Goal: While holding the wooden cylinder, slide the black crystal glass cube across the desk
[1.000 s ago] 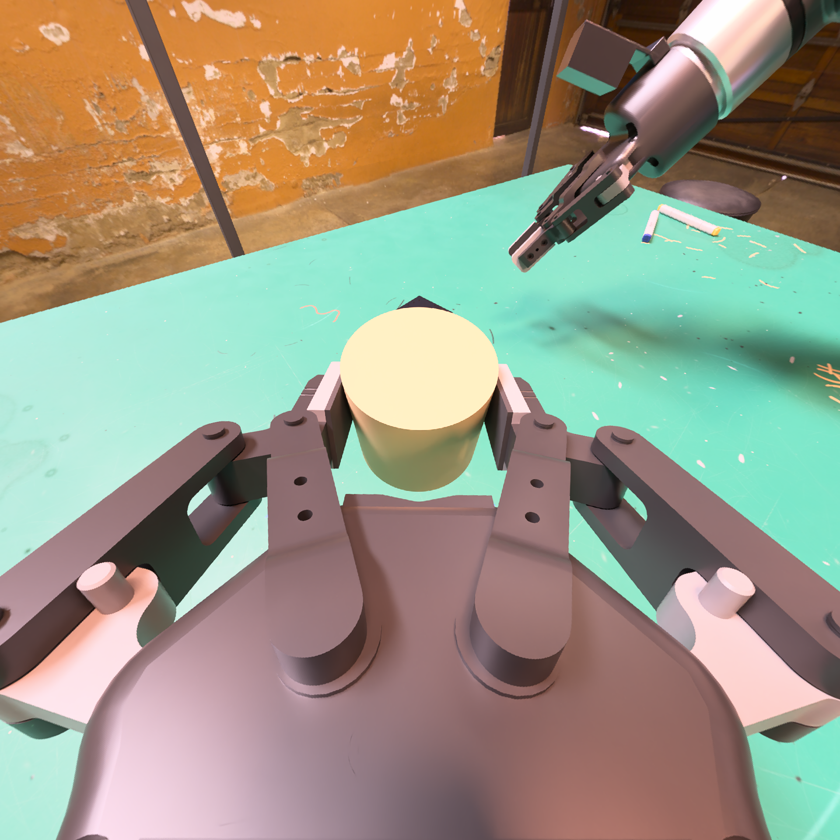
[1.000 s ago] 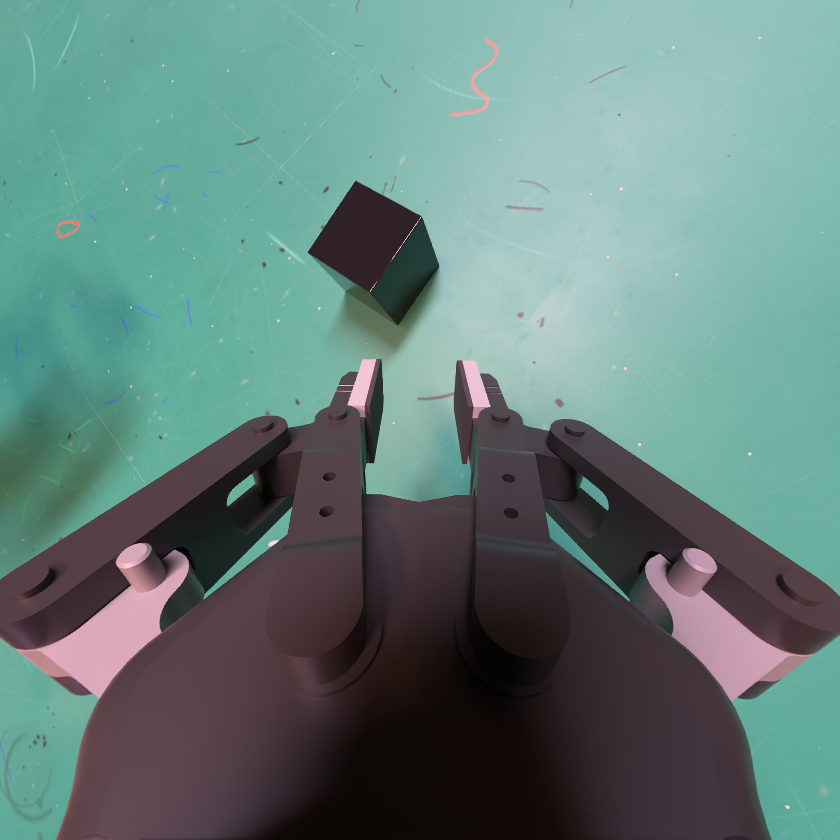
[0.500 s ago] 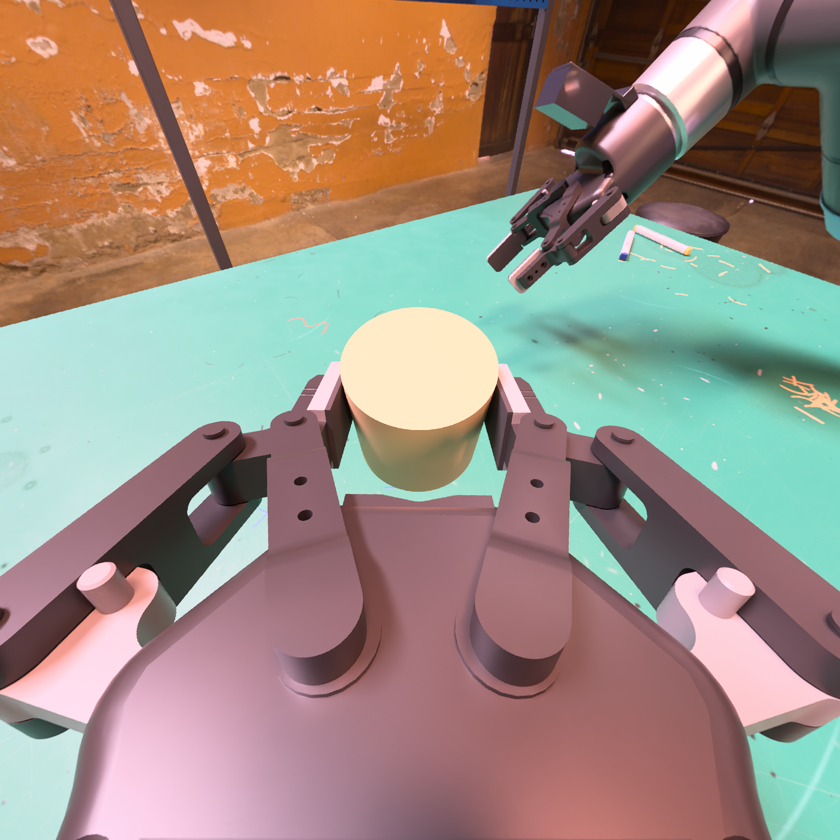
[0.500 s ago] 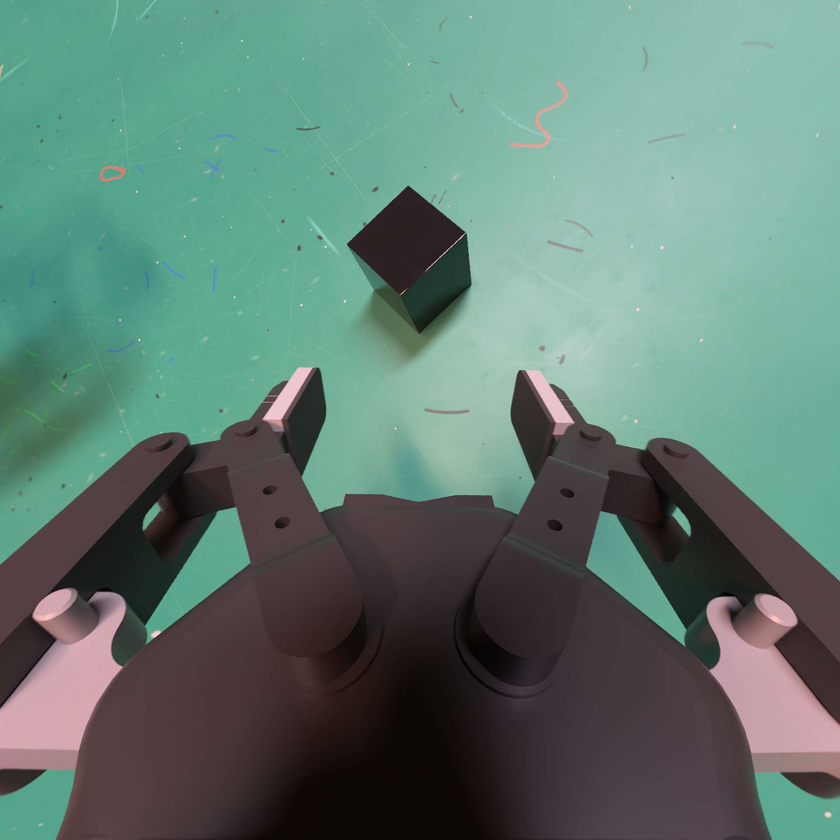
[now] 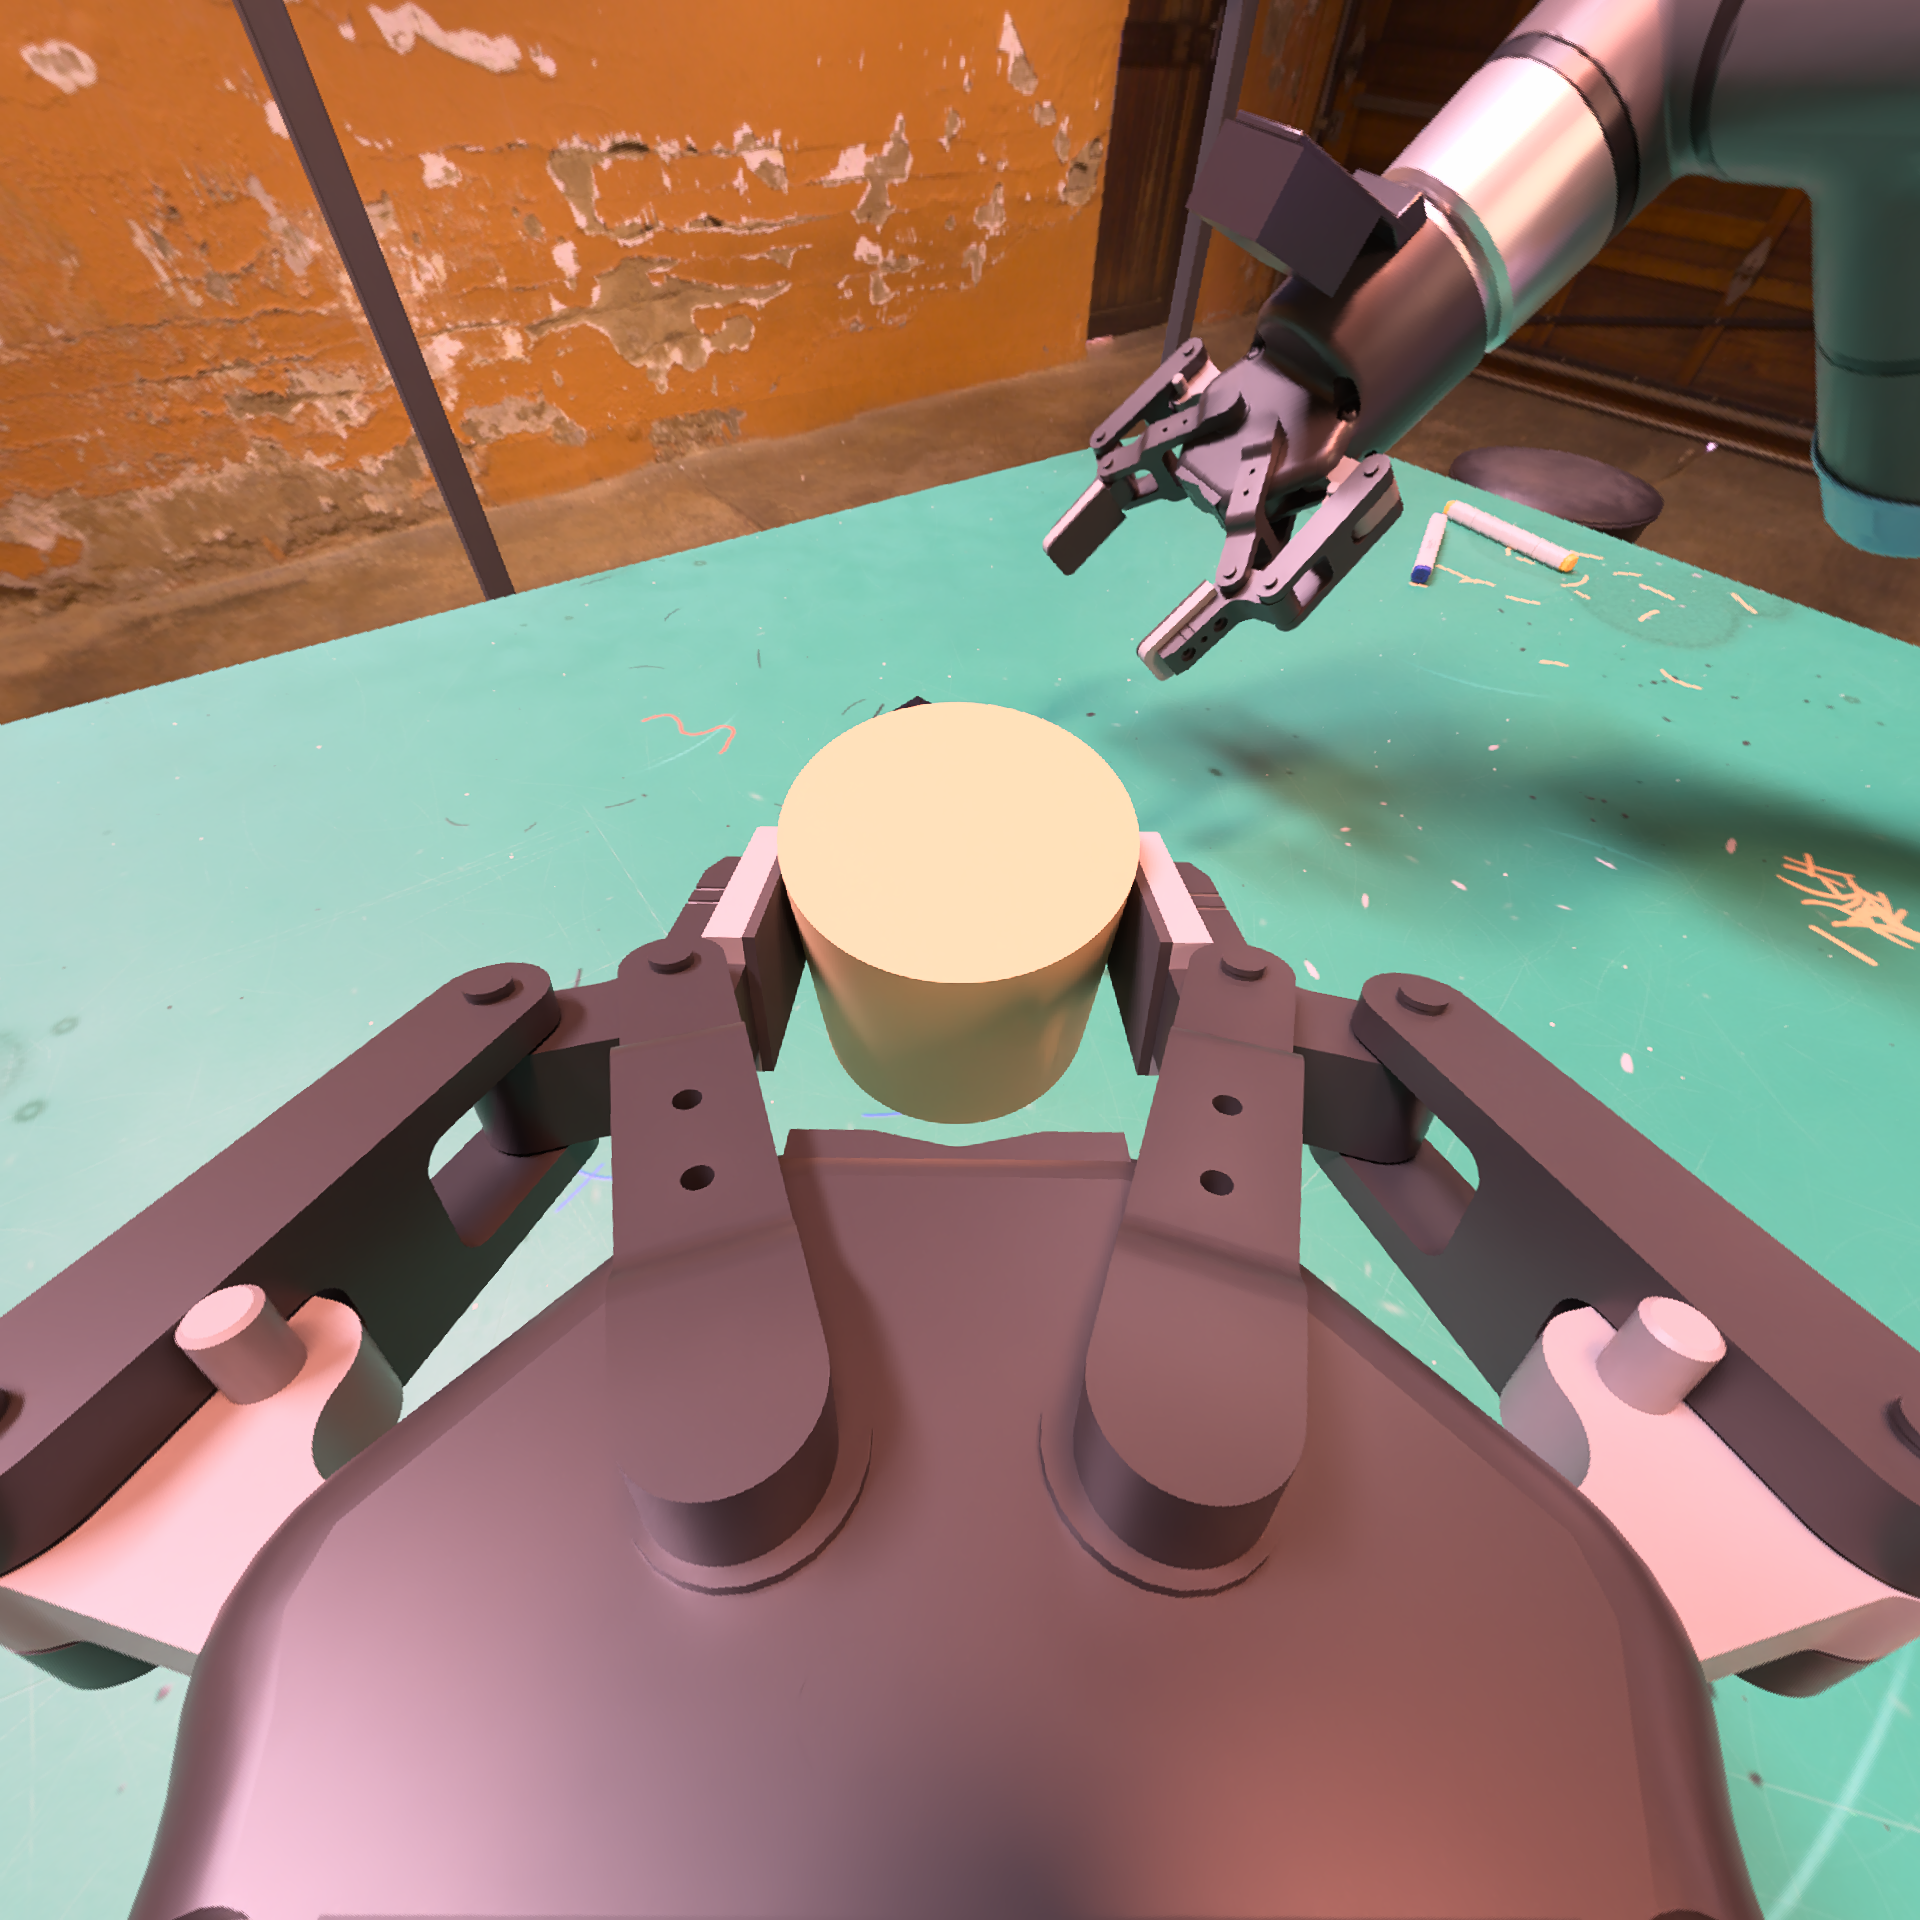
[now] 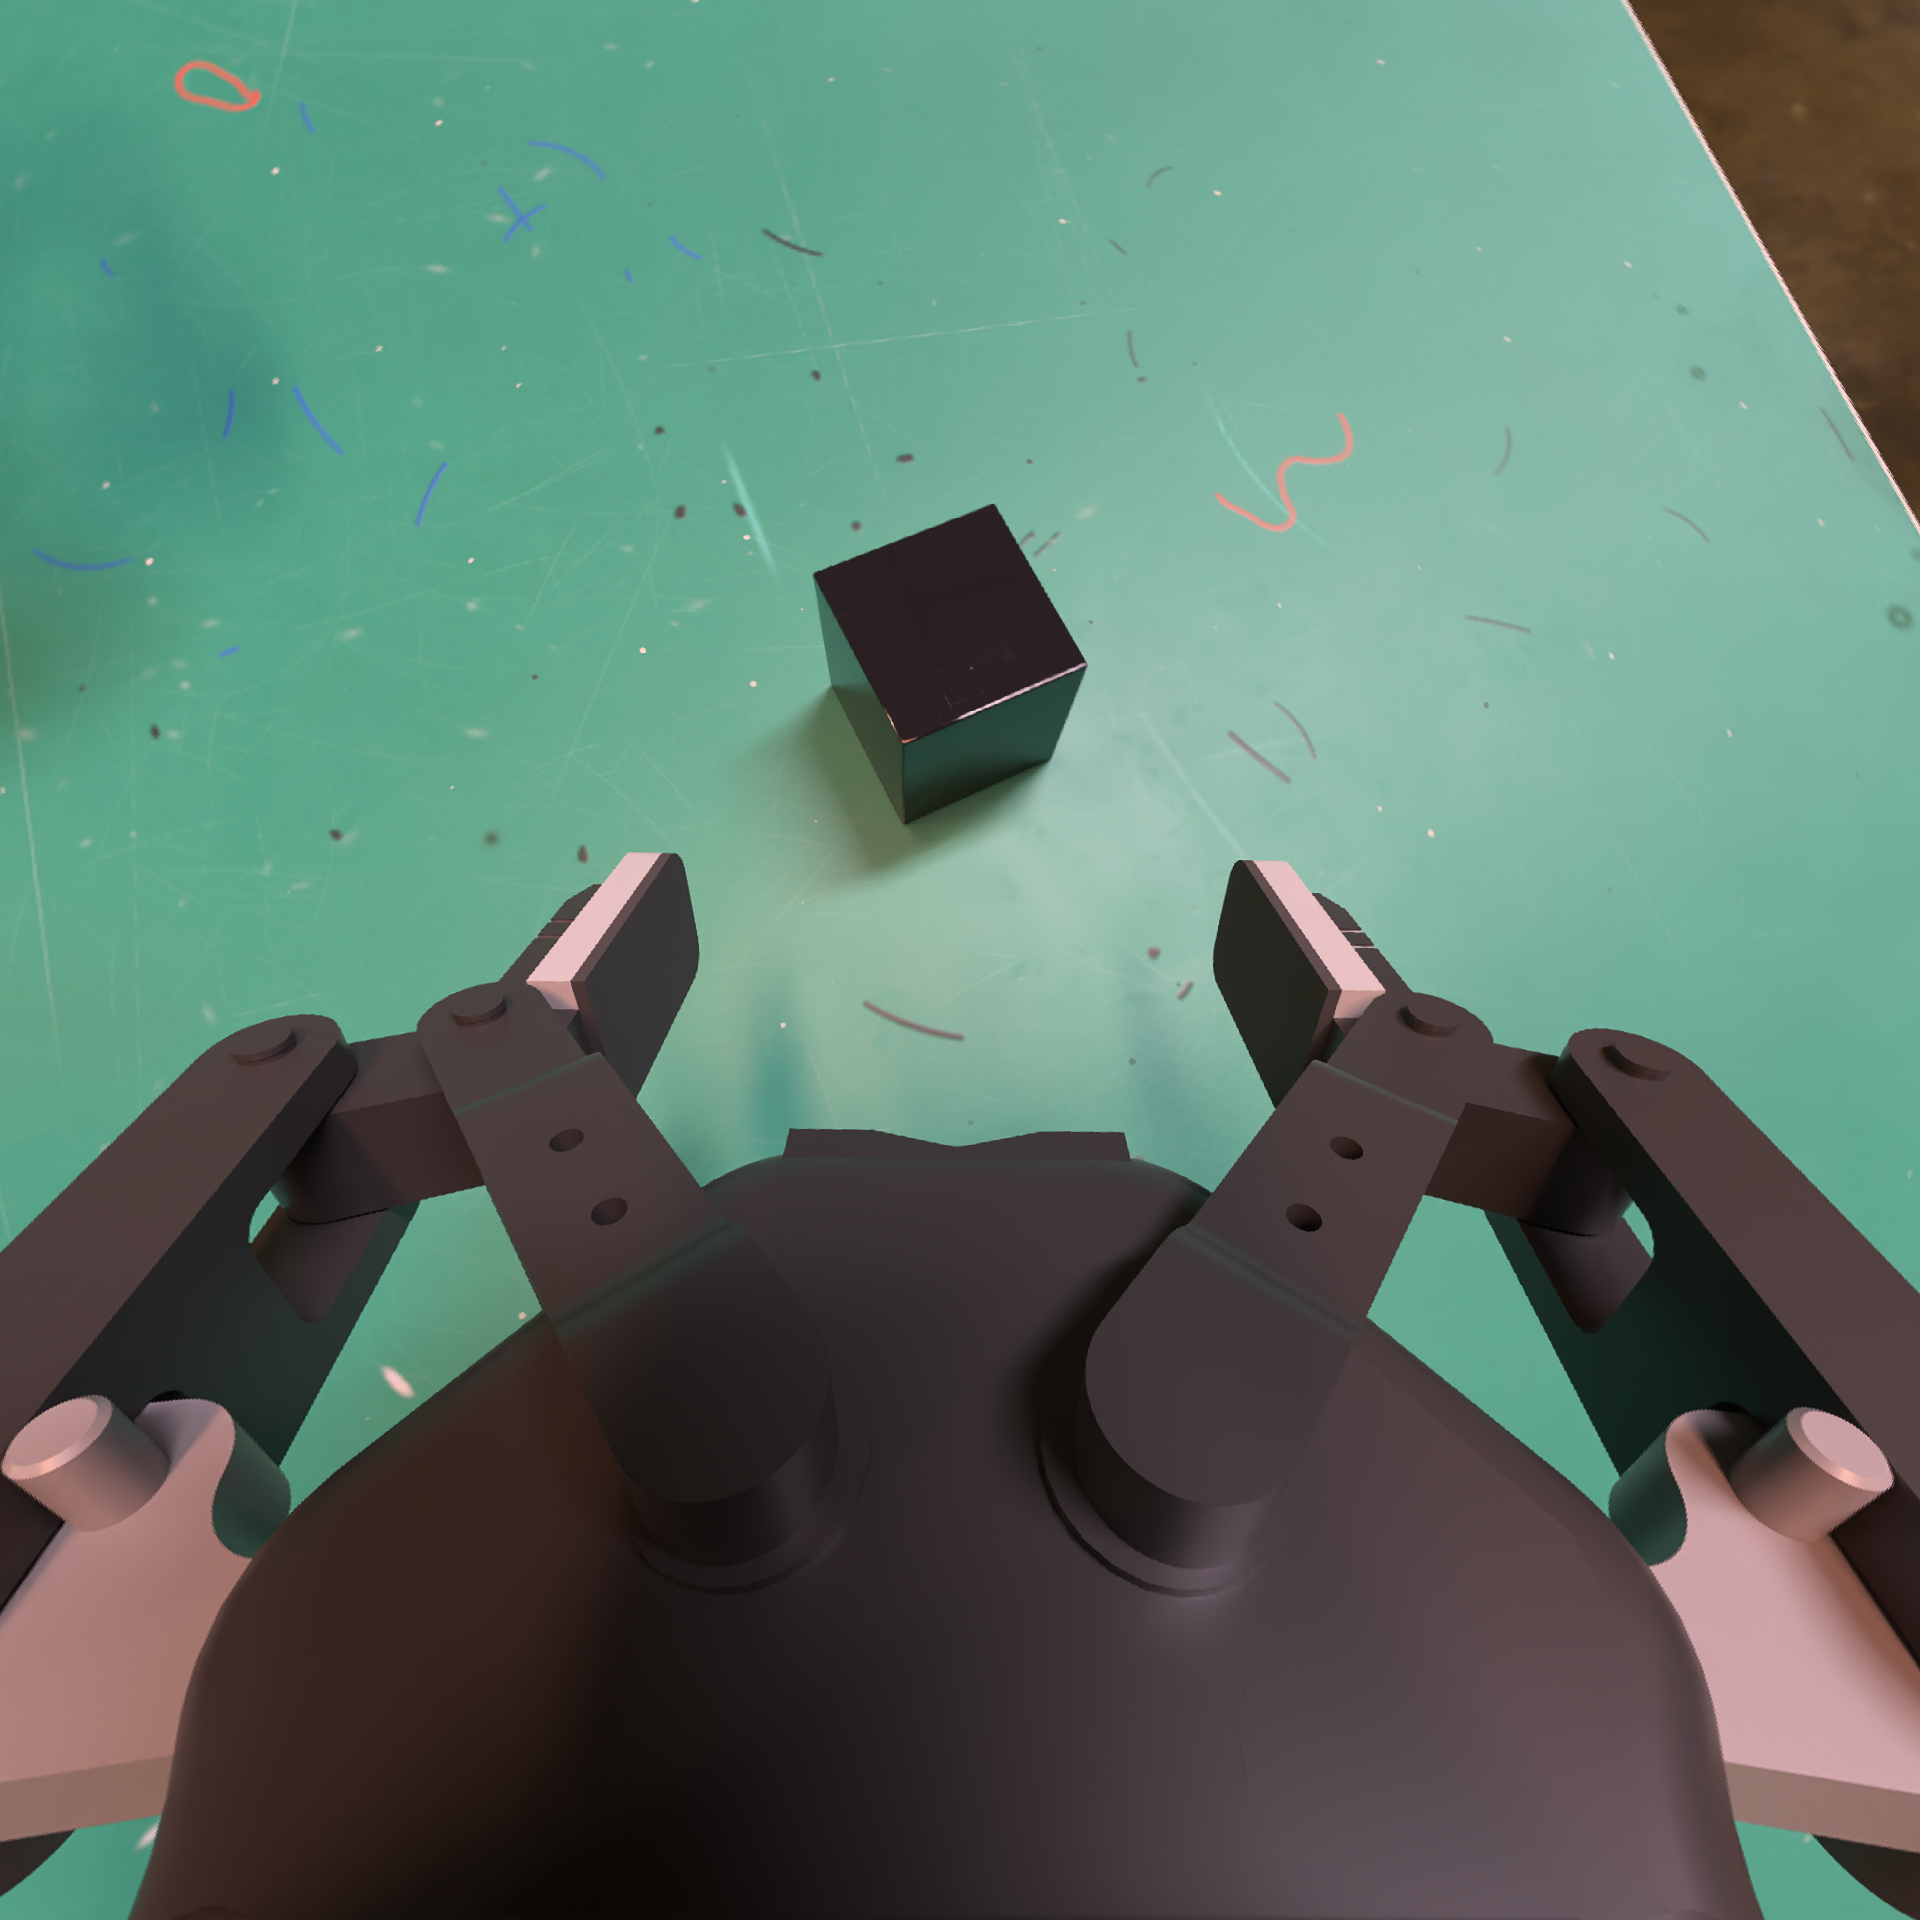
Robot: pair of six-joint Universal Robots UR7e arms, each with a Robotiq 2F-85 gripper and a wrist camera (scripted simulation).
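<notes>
Right wrist view: right hand (image 6: 956, 914) spread, apparently above black cube (image 6: 951, 655).

Dark grey end effector (image 6: 956, 925), pale pads (image 6: 597, 925)

I find no readable writing, label, brand or number anywhere. My scuffed green desk top (image 6: 1455, 260) bears only loose pen marks: a red squiggle (image 6: 1294, 473), a small red loop (image 6: 216, 85), short blue strokes (image 6: 312, 416) and an orange scribble (image 5: 1849, 914). None of them forms a letter or a figure.
</notes>
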